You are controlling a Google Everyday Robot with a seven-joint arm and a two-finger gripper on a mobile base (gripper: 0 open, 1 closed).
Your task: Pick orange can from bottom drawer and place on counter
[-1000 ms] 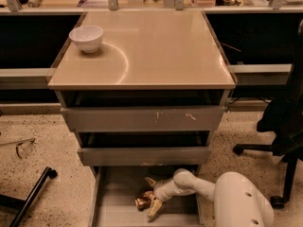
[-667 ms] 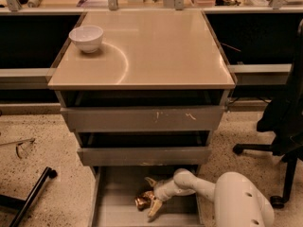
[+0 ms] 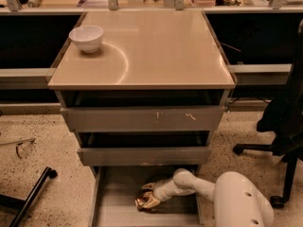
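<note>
Below the glossy beige counter (image 3: pixel 161 51) with its faint curved mark and white bowl (image 3: pixel 86 38), the plain grey bottom drawer (image 3: pixel 118 208) is seen, where the gripper (image 3: pixel 148 195) is found at the shiny golden-orange, brown-patched orange can (image 3: pixel 142 203).

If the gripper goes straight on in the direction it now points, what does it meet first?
The gripper, low inside the bottom drawer, points left. The orange can lies right at its tip, so it would probably meet that first; whether they touch now is unclear.

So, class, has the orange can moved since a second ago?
No. The orange can lies just as far from the left wall of the bottom drawer as before, with the claw at it.
</note>
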